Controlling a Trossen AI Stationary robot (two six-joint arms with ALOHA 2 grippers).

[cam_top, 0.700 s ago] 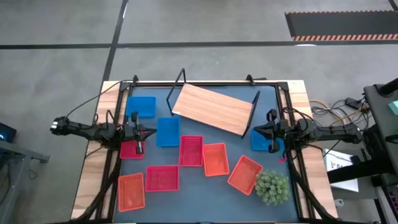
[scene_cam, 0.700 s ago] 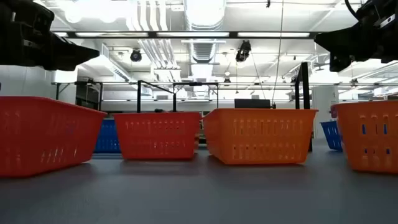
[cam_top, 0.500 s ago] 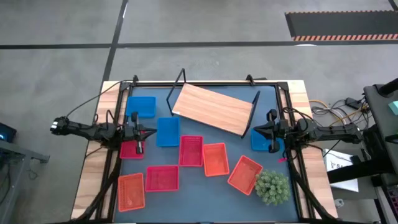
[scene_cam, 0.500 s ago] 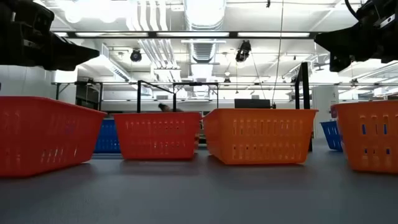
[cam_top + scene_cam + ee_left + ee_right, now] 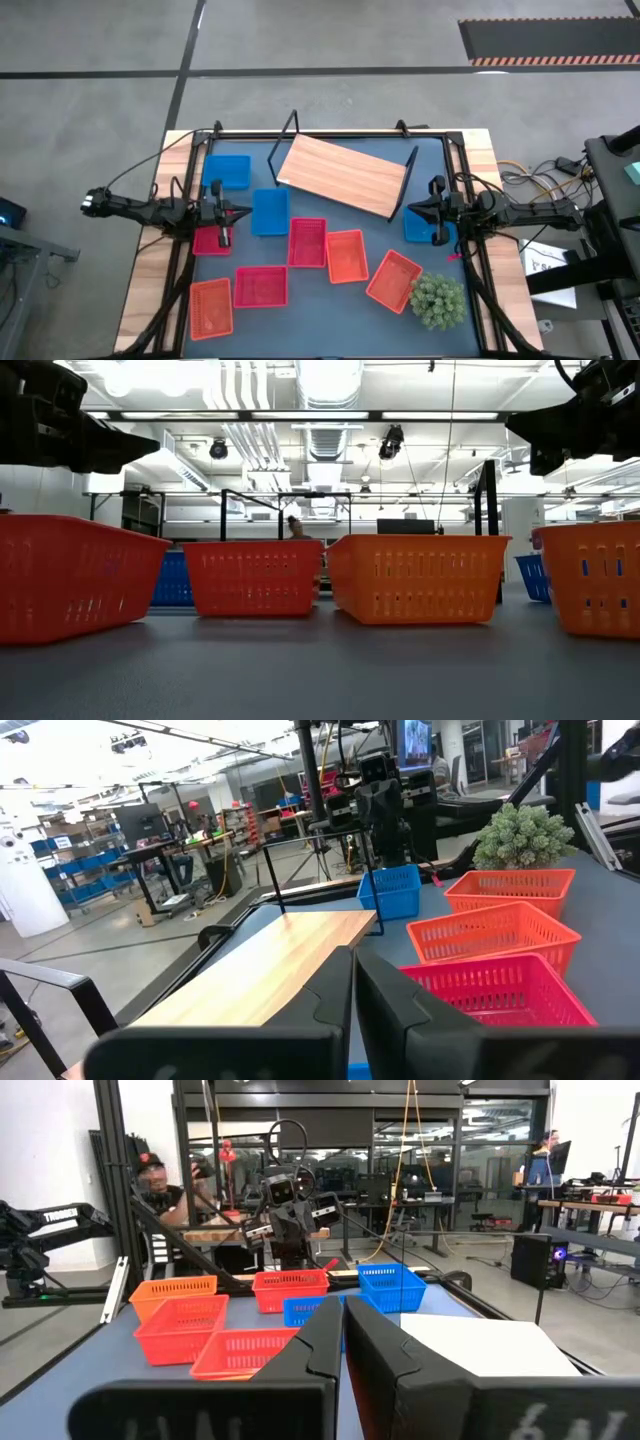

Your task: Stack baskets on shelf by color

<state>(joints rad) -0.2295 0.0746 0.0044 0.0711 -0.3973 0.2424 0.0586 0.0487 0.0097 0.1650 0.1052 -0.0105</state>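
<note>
The wooden shelf [image 5: 342, 176] lies at a slant on the far middle of the table, with black wire ends. Blue baskets [image 5: 416, 230] sit at the far left [image 5: 227, 171], left of centre [image 5: 270, 212] and under the right arm. Red baskets [image 5: 307, 242] [image 5: 260, 287] [image 5: 211, 240] and orange baskets [image 5: 346, 256] [image 5: 393, 281] [image 5: 210, 307] stand on their bottoms across the near half. My left gripper [image 5: 240, 211] hovers shut beside the left-of-centre blue basket. My right gripper [image 5: 415, 209] hovers shut by the shelf's right end. Neither holds anything.
A green spiky plant [image 5: 437, 301] stands at the near right corner. Wooden table rails [image 5: 150, 260] run along both sides. In the low view the baskets [image 5: 415, 577] form a row across the table. A person [image 5: 155, 1180] sits beyond the table's left side.
</note>
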